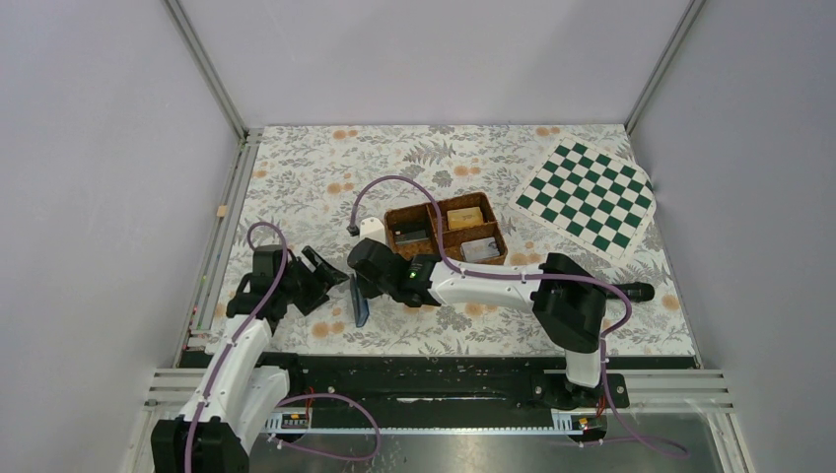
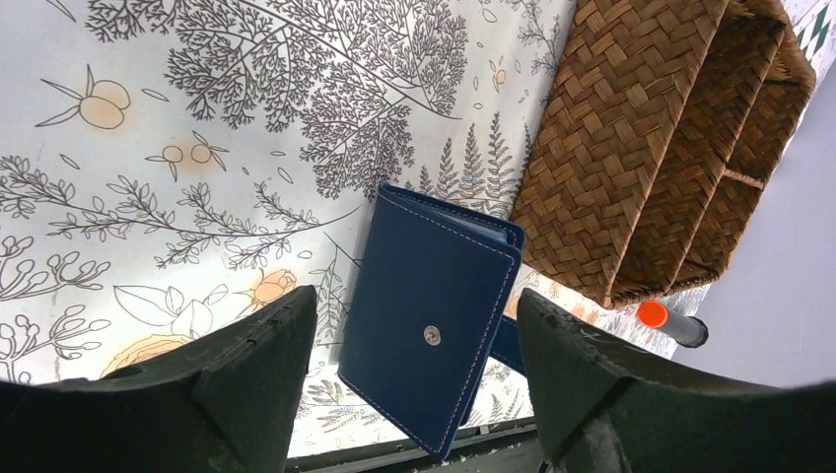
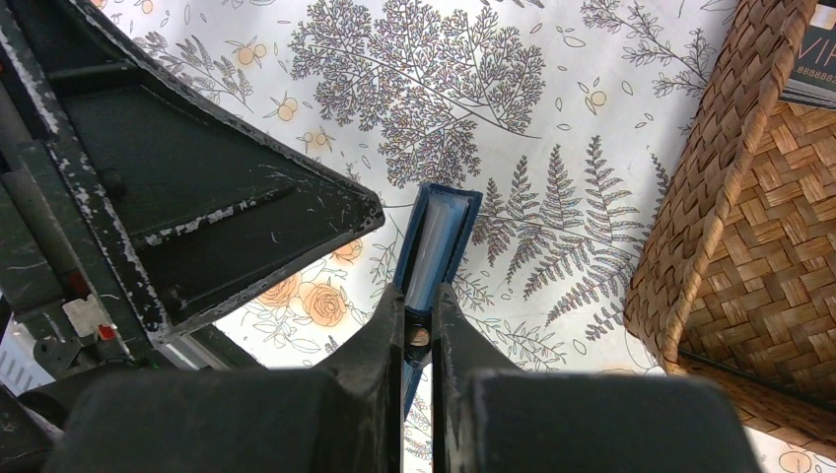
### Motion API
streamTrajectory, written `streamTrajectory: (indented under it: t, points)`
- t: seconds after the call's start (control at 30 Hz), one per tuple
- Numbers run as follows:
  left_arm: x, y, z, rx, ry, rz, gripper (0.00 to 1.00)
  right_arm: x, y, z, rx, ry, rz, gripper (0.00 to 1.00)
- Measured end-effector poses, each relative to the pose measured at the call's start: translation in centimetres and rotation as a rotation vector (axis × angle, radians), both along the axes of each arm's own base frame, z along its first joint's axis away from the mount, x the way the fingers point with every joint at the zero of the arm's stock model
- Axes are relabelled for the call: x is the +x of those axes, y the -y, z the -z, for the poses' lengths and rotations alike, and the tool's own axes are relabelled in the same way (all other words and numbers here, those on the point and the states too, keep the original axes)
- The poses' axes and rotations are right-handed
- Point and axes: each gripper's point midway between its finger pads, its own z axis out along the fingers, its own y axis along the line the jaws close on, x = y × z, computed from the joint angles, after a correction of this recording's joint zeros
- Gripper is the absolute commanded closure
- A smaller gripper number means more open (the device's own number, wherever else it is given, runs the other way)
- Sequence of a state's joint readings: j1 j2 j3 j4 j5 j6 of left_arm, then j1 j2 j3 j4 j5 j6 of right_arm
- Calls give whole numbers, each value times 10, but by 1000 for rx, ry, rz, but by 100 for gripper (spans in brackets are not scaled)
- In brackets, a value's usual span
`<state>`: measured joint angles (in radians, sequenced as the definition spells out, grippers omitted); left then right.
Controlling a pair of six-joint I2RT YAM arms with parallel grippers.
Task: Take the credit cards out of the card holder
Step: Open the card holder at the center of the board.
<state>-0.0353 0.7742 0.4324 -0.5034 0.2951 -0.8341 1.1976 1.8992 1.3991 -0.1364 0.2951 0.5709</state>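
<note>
While the right hand [image 3: 418, 320] pinches narrow and tight on the near end of the closed card holder [image 3: 440, 236], the navy wallet is held on edge. Its long side runs straight out ahead of those fingers, and its snap face is turned square to the left hand [image 2: 414, 310]. That hand gapes wide just short of it and appears clear of it. Bare floral bench [image 1: 296, 177] lies open ahead of the right hand, while a wicker tray [image 2: 611, 148] crowds in close on its right.
</note>
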Motion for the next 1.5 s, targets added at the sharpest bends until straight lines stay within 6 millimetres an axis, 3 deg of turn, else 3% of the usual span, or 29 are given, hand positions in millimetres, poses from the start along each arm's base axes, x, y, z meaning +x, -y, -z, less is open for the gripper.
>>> streamTrajectory:
  t: [0.67, 1.23, 1.5]
  points:
    - [-1, 23, 4, -38, -21, 100, 31, -1, 2, 5, 0, -3, 3, 100]
    - [2, 27, 5, -21, -20, 135, 32, -3, 8, -1, 22, 4, 5, 100]
    - [6, 25, 8, 2, -36, 137, 47, -3, 8, -4, 30, 7, 5, 100]
